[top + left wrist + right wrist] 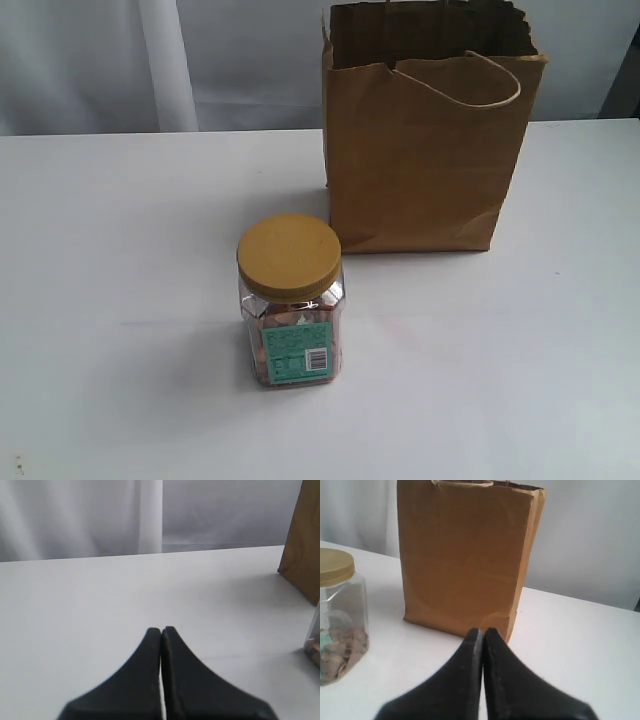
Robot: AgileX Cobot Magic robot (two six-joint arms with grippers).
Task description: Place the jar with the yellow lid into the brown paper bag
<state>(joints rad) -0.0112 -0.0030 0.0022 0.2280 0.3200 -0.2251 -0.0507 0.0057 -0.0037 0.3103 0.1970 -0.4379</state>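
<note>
The yellow-lidded jar (292, 300) stands upright on the white table, its green barcode label facing the exterior camera. The brown paper bag (425, 140) stands upright behind it to the right, mouth open, one loop handle hanging over its front. Neither arm appears in the exterior view. My left gripper (161, 630) is shut and empty above bare table; a corner of the bag (305, 550) and a sliver of the jar (315, 645) lie at that view's edge. My right gripper (481, 631) is shut and empty, pointing at the bag's (462, 555) base, with the jar (340, 615) off to one side.
The white table (120, 250) stretches out around the jar and bag. A pale curtain (150, 60) hangs behind the table's far edge.
</note>
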